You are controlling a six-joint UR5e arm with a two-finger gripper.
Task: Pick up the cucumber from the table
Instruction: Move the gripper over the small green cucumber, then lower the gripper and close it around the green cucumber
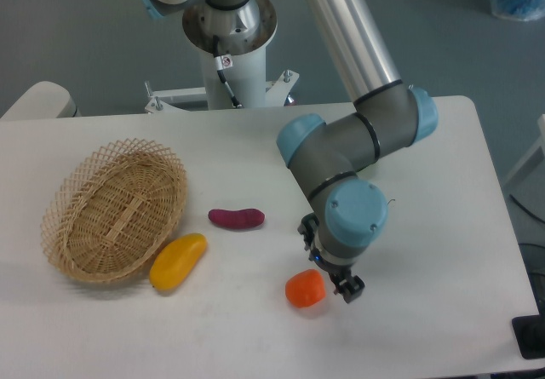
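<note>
1. Hanging low over the white table (443,251), my claw (345,287) sits below my blue wrist joint; its fingers are spread wide open.
2. The cucumber is hidden from this view; my arm (341,153) covers the spot behind my claw.
3. An orange vegetable (305,289) lies just beside my claw, on its basket side.
4. Farther that way lie a purple vegetable (237,218) and a yellow one (178,261), the latter touching the wicker basket (115,209).
5. Beyond the table's far edge stands my white base post (230,55) on a grey-blue floor (77,30).
</note>
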